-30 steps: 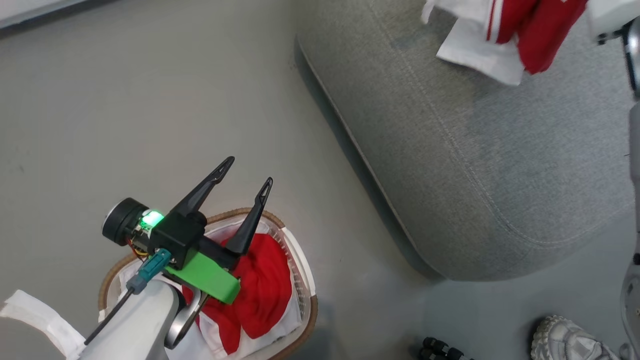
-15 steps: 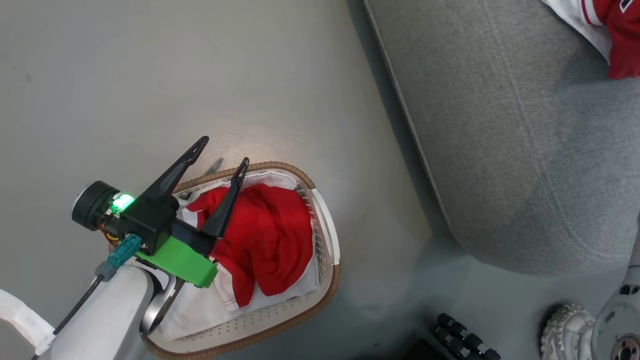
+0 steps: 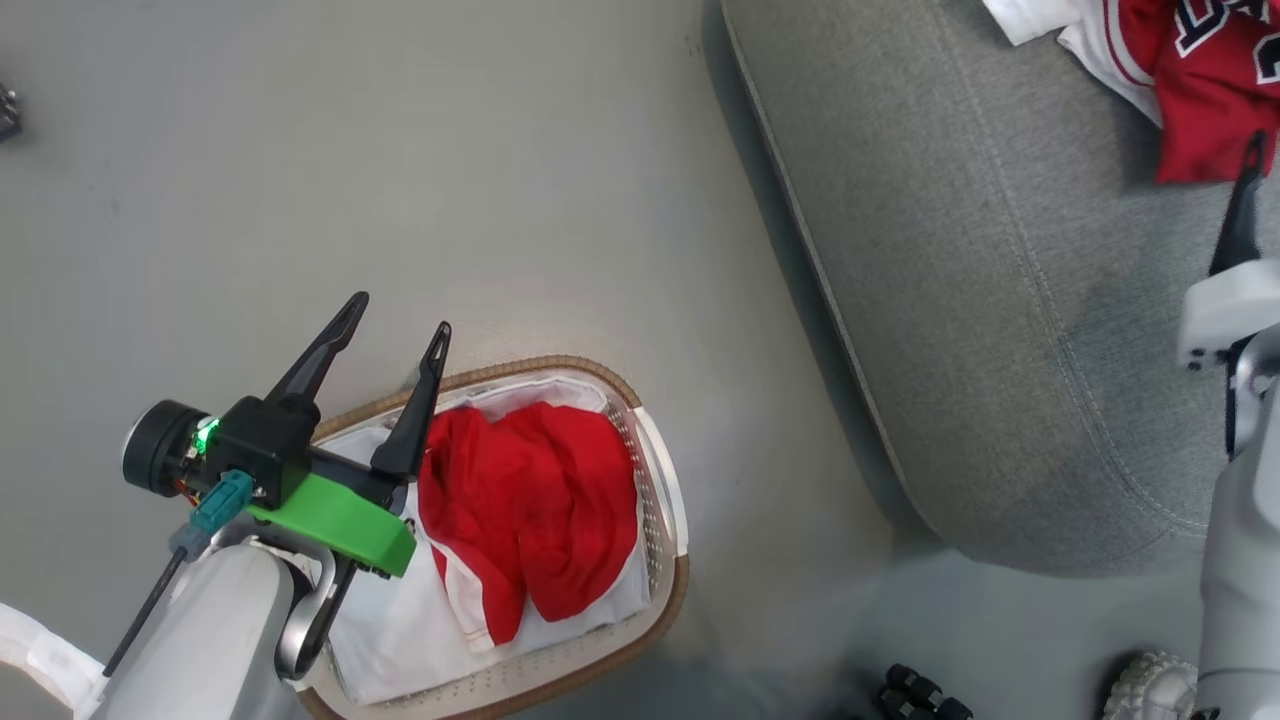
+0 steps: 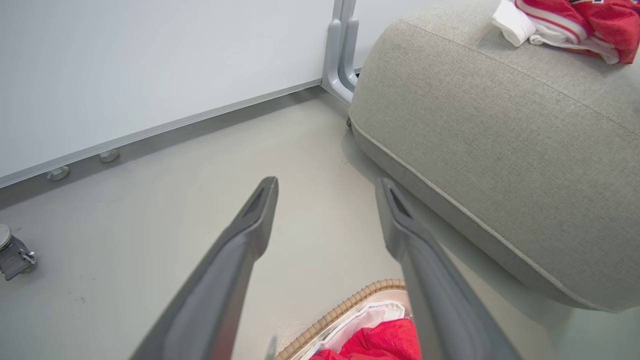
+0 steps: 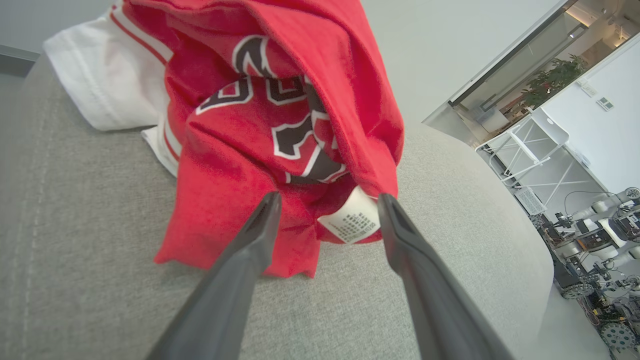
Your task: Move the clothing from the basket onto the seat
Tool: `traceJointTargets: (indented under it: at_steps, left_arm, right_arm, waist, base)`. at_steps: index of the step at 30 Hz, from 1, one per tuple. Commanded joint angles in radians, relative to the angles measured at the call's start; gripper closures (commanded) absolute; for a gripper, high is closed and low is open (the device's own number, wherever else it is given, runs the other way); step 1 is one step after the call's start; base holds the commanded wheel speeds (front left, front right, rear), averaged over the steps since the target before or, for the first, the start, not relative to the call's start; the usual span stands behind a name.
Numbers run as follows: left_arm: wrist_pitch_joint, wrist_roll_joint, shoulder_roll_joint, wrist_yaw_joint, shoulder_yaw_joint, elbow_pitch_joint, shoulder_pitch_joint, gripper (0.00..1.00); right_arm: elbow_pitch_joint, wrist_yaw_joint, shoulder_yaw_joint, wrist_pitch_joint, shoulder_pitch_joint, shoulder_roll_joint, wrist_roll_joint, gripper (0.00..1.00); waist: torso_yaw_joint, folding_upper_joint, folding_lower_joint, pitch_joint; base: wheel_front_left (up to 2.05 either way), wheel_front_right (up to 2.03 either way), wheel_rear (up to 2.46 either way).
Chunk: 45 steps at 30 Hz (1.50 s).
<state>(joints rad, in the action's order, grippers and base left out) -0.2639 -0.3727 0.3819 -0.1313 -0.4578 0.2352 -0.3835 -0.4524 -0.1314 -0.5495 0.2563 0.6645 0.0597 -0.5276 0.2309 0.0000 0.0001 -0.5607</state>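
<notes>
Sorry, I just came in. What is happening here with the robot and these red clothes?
The robot is moving clothing from a basket onto a grey seat. The red jersey lies on the seat, and the right gripper stands open at its edge, gripping nothing. The plainer red garment lies in the basket, not yet moved. The left gripper hovers open and empty above the basket's rim.

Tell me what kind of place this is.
Most likely a robotics lab or workshop staged for a household chore. A room beyond holds wheeled machines, a plain white partition panel stands on small feet, and a grey seat and laundry basket serve as props.
</notes>
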Motion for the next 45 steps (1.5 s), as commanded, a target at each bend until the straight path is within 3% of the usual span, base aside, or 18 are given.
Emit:
traceJointTargets:
  at_steps: [1,9,24,34,45]
  left_arm:
    - [0.0,0.001,-0.014,0.001,0.017,0.007,0.021,0.0]
    - [0.0,0.038,-0.062,0.001,0.105,0.028,0.078,0.0]
    - [0.0,0.11,-0.175,0.001,0.382,0.129,0.177,0.0]
    - [0.0,0.164,-0.241,0.001,0.508,0.117,0.276,0.0]
    - [0.0,0.2,-0.295,0.001,0.553,0.097,0.383,0.0]
  right_arm:
    - [0.0,0.002,0.03,0.009,-0.037,-0.002,0.007,0.0]
    - [0.081,0.002,0.253,0.01,-0.165,-0.003,0.172,0.0]
    - [0.073,0.001,0.571,0.01,-0.247,-0.007,0.472,0.0]
    - [0.064,0.001,0.618,0.009,-0.34,-0.007,0.552,0.0]
    - [0.058,0.001,0.635,0.009,-0.46,-0.007,0.591,0.0]
  waist:
    - [0.011,0.0,-0.0001,0.062]
    - [-0.014,0.0,-0.0001,0.161]
    - [-0.184,0.0,-0.0001,0.317]
    - [-0.264,0.0,-0.0001,0.398]
    - [-0.271,0.0,-0.0001,0.475]
  base:
    - [0.0,0.0,0.0]
    - [0.0,0.0,0.0]
    - [0.0,0.0,0.0]
    - [0.0,0.0,0.0]
    - [0.0,0.0,0.0]
